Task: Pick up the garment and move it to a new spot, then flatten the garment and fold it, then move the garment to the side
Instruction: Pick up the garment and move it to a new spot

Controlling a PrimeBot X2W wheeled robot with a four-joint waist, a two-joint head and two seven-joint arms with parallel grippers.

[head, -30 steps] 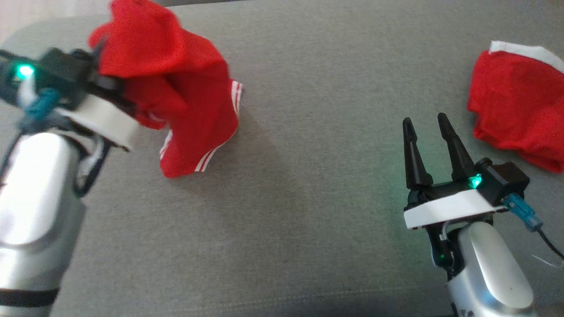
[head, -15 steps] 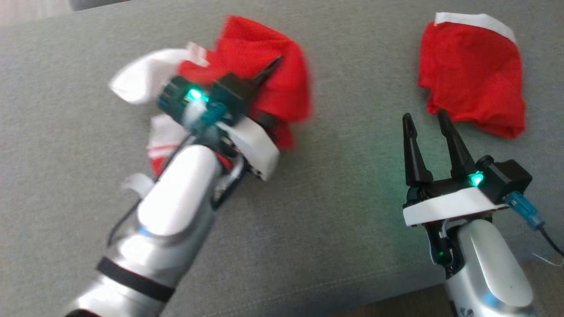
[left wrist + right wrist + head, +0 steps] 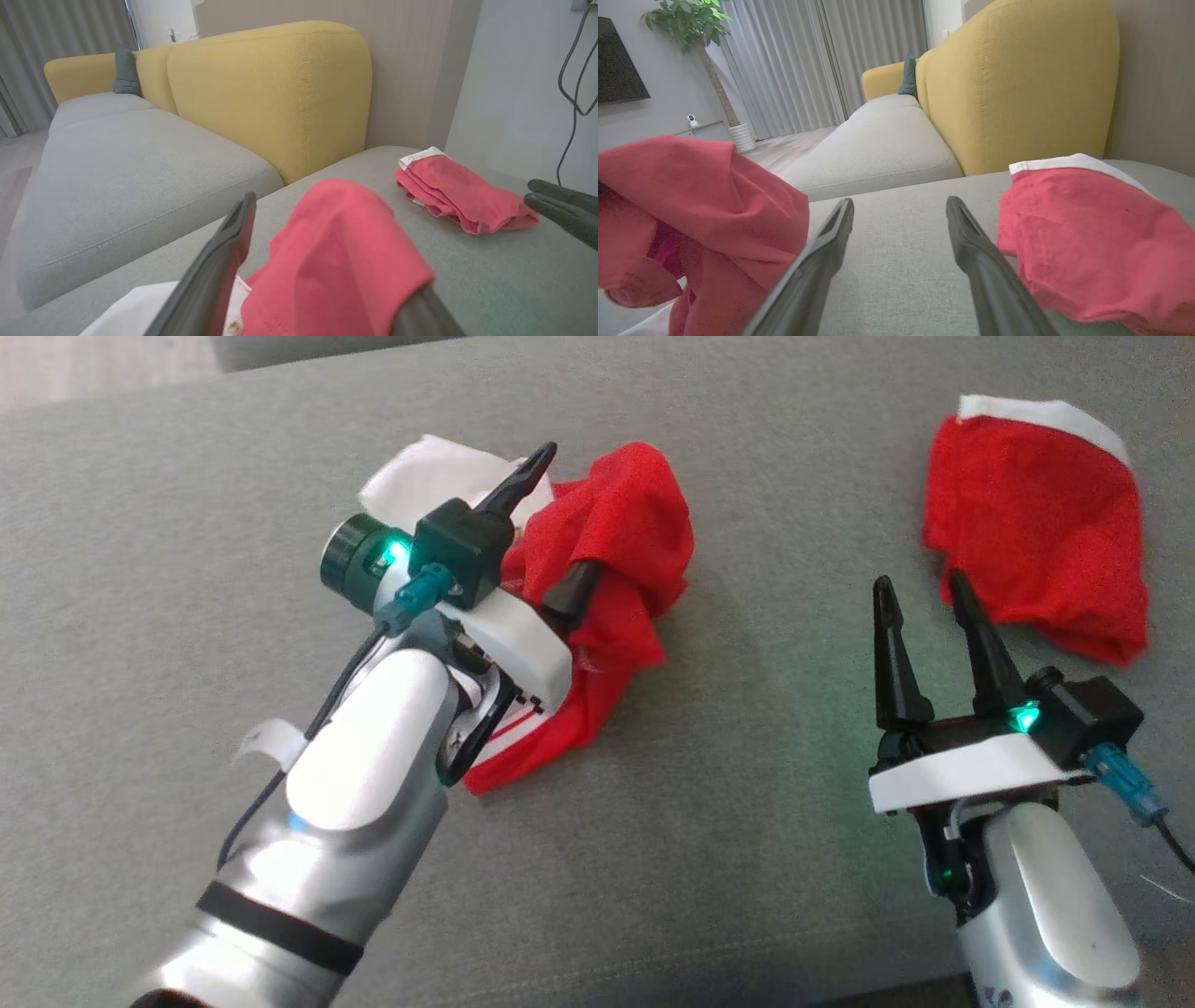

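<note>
Left pincer (image 3: 555,527) splayed amid red garment (image 3: 625,523), grey cushion (image 3: 747,803), yellow backrest (image 3: 271,93)

Right pincer (image 3: 900,201) gapes between crumpled garment (image 3: 700,196) and folded garment (image 3: 1087,242).

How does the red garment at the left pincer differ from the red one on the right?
The left garment is a crumpled heap; the right garment lies folded flat. The left garment drapes over one finger of the open left pincer; the right garment lies beside the right pincer, unheld. Both are red with white trim.
</note>
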